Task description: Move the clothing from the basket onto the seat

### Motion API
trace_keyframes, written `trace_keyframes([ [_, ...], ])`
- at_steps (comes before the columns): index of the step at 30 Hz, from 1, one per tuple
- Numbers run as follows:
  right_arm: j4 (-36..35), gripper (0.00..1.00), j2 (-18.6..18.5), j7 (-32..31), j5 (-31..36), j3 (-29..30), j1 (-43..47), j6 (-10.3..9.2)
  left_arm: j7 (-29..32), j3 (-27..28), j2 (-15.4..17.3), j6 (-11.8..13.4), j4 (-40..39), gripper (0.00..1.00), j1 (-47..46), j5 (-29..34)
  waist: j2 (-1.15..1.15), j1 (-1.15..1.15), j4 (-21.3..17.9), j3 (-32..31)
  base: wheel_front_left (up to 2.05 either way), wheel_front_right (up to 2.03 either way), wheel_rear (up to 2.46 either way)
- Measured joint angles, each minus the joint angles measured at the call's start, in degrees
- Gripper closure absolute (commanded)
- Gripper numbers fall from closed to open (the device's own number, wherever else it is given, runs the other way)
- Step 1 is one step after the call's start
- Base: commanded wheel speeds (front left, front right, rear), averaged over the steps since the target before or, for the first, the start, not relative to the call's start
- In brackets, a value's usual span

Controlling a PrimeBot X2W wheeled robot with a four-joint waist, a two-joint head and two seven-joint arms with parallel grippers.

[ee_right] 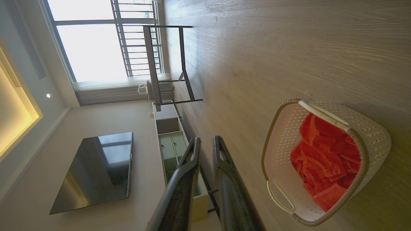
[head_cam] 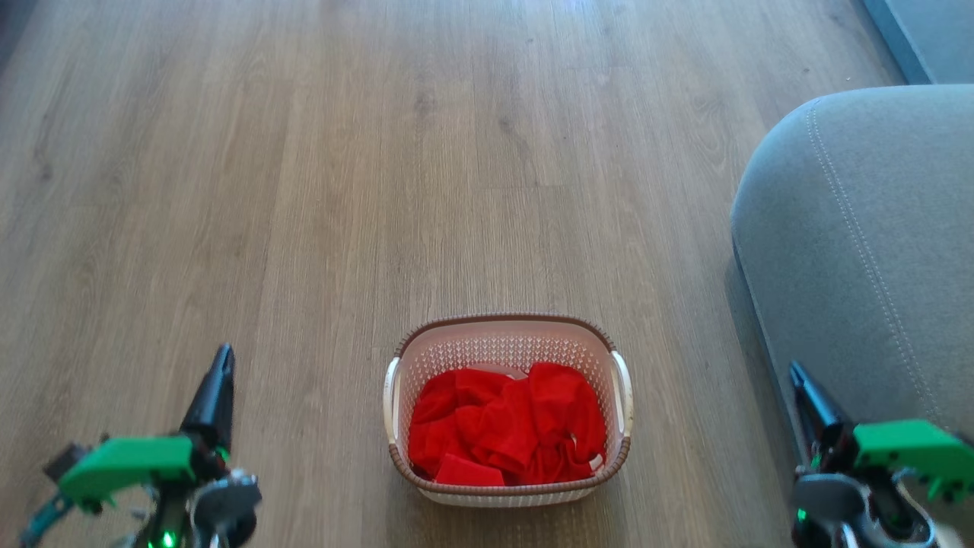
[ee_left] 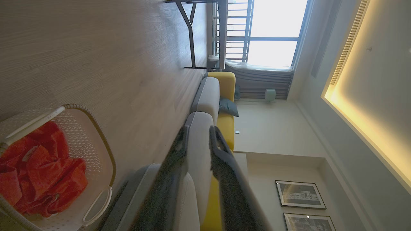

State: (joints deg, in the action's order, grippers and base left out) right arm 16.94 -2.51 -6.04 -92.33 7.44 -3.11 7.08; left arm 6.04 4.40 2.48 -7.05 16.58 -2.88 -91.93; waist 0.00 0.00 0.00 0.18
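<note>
Your clothing (head_cam: 508, 435) sits in basket (head_cam: 506, 329) on floor (head_cam: 304, 190), midway btwn pincers, well apart from both. L pincer (head_cam: 223, 354), R pincer (head_cam: 796, 371): both clenched, empty. R pincer near seat (head_cam: 860, 251), at your right.

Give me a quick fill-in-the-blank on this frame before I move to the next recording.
The cream perforated plastic basket on the wooden floor holds bright ____ fabric clothing.
In the head view, the grey-blue upholstered seat stands to the basket's ____.
The left claw and right claw are both ____, holding nothing.
Missing words: red; right; shut.
</note>
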Motion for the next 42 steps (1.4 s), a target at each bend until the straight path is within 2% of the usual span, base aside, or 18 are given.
trace_keyframes([
  [6,5.50,0.00,0.58,0.08,0.00,-0.37,3.75,0.00,-0.07,-0.15,-0.25,0.01,5.81,0.00,5.34,0.00,0.00,0.00,-0.01,0.04,0.00,0.00,0.00],
  [24,5.59,0.00,0.32,2.61,2.47,-3.27,0.79,0.00,-2.70,-1.97,-0.10,0.01,6.19,0.00,2.27,1.86,0.00,0.00,-0.09,0.25,0.00,0.00,0.00],
  [42,6.49,0.00,-0.99,5.72,12.07,-5.95,-2.77,0.00,-5.70,-3.46,0.54,0.00,7.04,0.00,-0.86,12.69,0.00,0.00,-0.11,0.33,0.00,0.00,0.00],
])
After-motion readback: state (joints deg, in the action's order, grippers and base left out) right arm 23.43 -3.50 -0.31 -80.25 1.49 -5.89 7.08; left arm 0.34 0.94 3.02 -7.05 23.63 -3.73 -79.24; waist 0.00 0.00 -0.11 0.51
